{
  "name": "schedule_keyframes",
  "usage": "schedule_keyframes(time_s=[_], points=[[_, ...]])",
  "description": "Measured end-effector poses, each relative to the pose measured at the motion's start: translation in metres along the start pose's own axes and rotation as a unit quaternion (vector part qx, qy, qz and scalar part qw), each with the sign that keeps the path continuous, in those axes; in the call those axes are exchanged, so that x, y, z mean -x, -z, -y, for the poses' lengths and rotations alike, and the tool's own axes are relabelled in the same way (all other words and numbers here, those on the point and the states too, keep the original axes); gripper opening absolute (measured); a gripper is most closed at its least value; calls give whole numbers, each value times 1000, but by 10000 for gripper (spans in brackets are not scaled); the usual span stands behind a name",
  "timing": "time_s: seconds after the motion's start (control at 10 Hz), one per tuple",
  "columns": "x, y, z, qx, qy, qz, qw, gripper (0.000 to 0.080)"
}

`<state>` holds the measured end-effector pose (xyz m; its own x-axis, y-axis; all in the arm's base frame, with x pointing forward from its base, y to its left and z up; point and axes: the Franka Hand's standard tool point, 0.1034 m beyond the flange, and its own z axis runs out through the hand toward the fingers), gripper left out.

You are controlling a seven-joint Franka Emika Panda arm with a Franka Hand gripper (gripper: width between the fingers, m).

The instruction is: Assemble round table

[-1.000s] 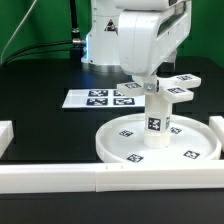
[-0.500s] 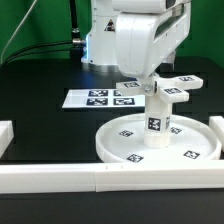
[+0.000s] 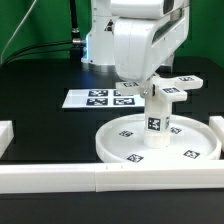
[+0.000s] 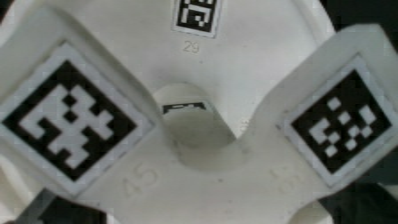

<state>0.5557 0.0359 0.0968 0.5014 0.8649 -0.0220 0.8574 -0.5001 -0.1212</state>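
The cross-shaped piece sits atop the cylinder post, upright at the centre of the round disc on the black surface. The arm has lowered slightly, and the piece looks seated; whether the fingers grip it I cannot tell. The marker board lies behind, the border rails in front, obstructing nothing.

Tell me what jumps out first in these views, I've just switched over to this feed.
The big white arm fills the top of the exterior view, its gripper down on the cross-shaped piece, which sits atop the tagged post standing upright in the round disc. The wrist view is almost filled by the cross-shaped piece's tagged arms. Behind the disc lies the flat marker board.
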Motion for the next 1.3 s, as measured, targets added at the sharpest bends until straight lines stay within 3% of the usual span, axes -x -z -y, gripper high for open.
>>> schedule_keyframes(time_s=[0.2,0.6,0.8,1.0,1.3], points=[[0,0,0,0,0,0,1000,446],[0,0,0,0,-15,0,1000,446],[0,-1,0,-3,-82,-3,997,446],[1,-1,0,-14,-202,-15,979,446],[-2,-1,2,-23,-371,-31,928,448]])
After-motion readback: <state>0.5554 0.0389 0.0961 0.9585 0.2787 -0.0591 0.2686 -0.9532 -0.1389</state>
